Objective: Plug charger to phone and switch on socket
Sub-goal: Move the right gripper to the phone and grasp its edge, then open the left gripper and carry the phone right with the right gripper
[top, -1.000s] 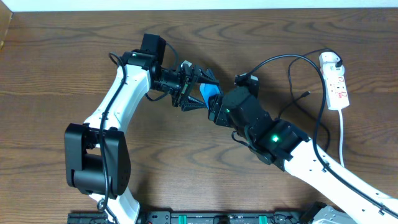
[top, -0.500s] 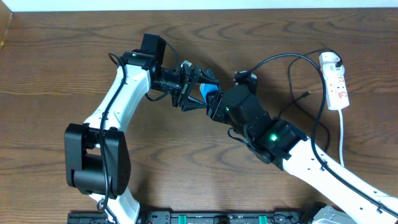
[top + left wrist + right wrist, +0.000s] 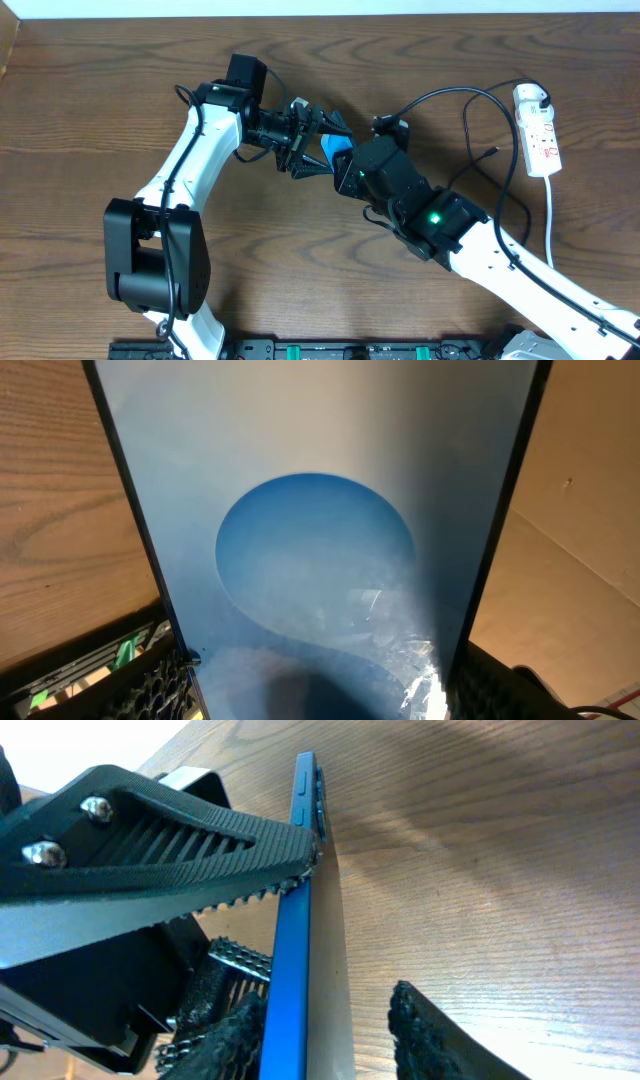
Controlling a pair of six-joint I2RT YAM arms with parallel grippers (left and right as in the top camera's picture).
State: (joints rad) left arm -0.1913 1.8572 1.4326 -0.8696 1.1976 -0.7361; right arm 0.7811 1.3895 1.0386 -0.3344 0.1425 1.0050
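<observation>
We see the left gripper (image 3: pixel 322 147) clamped on the slim phone (image 3: pixel 315 560), its pale-blue screen showing a darker blue circle, the right gripper (image 3: pixel 335 1020) straddling its edge with jaws apart, all well left of the socket (image 3: pixel 538 135).

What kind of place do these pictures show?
Probably a robot workbench in a lab, not a home. A left arm and a right arm stand at a wooden table, with a phone between them and a power strip to one side.
</observation>
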